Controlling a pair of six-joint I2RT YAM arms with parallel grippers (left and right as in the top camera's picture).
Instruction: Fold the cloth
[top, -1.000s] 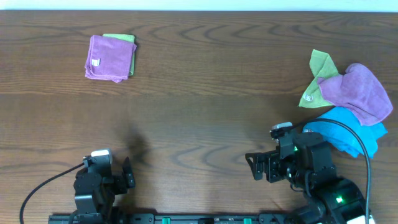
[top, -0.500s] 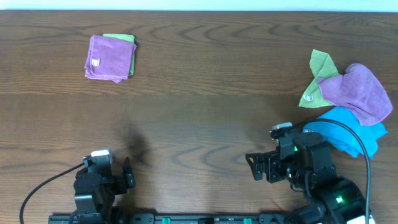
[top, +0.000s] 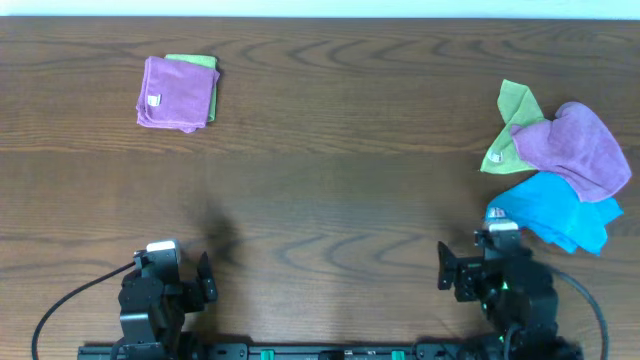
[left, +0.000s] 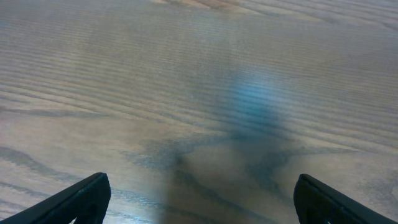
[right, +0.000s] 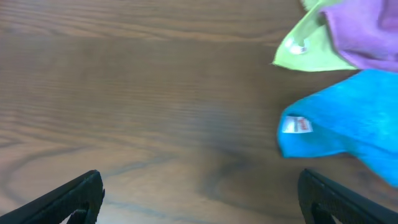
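Note:
The lilac cloth (top: 177, 92) with a small white tag lies folded into a square at the far left, on top of a lime-green cloth (top: 200, 62). My left gripper (top: 205, 281) is open and empty over bare wood near the front edge; its wrist view (left: 202, 190) shows only table. My right gripper (top: 443, 270) is open and empty near the front right, also seen in its wrist view (right: 200, 190). Both grippers are far from the folded cloth.
A loose pile lies at the right: a crumpled lilac cloth (top: 575, 147), a lime-green cloth (top: 512, 125) and a bright blue cloth (top: 555, 208). The right wrist view shows their edges, with the blue cloth (right: 348, 121) just ahead and right of the fingers.
My right arm has moved to the right. The left arm and all cloths have not moved.

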